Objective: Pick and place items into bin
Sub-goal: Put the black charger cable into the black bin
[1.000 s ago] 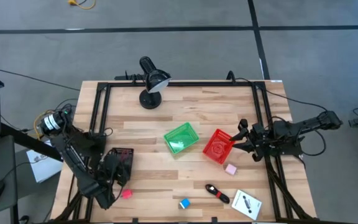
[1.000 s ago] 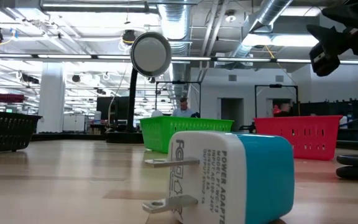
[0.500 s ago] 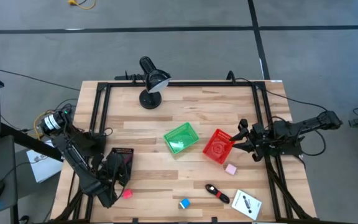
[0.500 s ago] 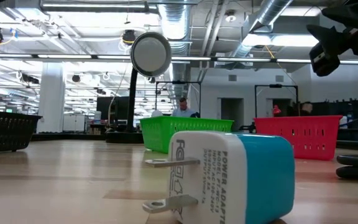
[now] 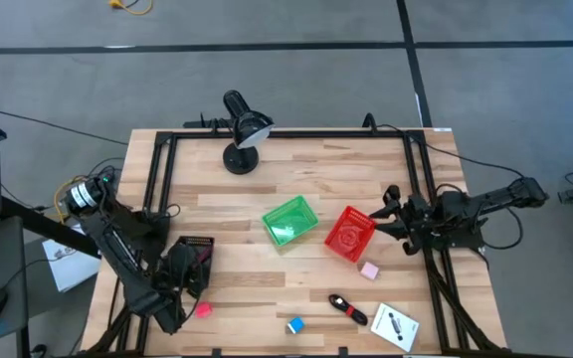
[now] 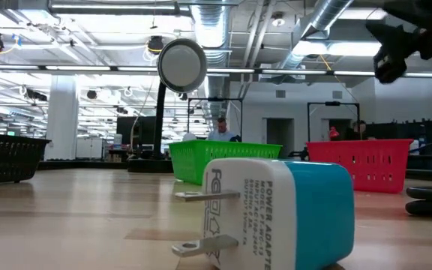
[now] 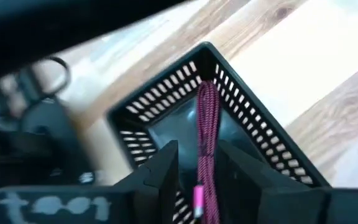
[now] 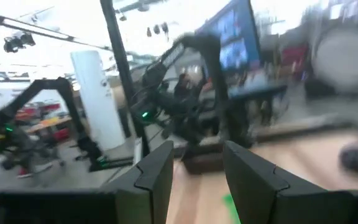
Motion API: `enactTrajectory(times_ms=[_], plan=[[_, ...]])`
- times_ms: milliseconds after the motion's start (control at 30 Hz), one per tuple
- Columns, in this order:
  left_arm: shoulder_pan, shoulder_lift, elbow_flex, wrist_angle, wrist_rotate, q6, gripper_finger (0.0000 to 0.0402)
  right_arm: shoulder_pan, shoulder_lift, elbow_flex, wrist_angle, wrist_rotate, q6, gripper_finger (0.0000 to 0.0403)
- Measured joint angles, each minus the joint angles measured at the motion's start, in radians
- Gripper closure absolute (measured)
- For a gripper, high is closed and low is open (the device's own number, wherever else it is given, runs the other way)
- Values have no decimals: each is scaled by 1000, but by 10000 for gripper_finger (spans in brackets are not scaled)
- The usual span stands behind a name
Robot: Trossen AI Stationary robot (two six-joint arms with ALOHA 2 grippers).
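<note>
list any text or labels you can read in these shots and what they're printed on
"POWER ADAPTER": on the white side of the blue-and-white plug adapter, low view.
Smaller print under that heading on the adapter: too small to read.
Embossed logo on the adapter's prong face: not clearly legible.
Black mark on the white card, high view: too small to read.
Nothing else legible.

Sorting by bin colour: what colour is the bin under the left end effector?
Black bin, clearest in the left wrist view.
</note>
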Motion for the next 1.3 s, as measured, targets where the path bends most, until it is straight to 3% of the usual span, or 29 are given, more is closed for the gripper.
enactTrajectory(times_ms=[133, 267, 333, 500, 633, 800, 867, 933, 1167, 1300], plan=[[0, -2, 106, -110, -28, 19, 306, 1, 2, 64, 61, 6, -51, 269], [0, -21, 143, -98, -168, 112, 306, 16, 56, 214, -76, 4, -99, 269], [6, -20, 146, -99, -220, 115, 306, 39, 121, 307, -137, 10, -164, 269], [31, -20, 146, -102, -223, 170, 306, 127, 415, 558, -269, 32, -183, 269], [36, -20, 146, -102, -212, 177, 306, 196, 714, 779, -551, 38, -9, 269], [38, -20, 146, -103, -212, 189, 306, 267, 1023, 1082, -1179, 19, 323, 271], [37, -20, 146, -103, -212, 191, 306, 292, 1129, 1168, -1386, -33, 506, 276], [37, -20, 146, -103, -212, 191, 306, 310, 1214, 1220, -1486, -121, 639, 280], [36, -20, 146, -103, -212, 222, 306, 330, 1474, 1234, -1406, -292, 779, 270], [36, -20, 146, -103, -212, 250, 306, 308, 1608, 1234, -1400, -438, 679, 257]])
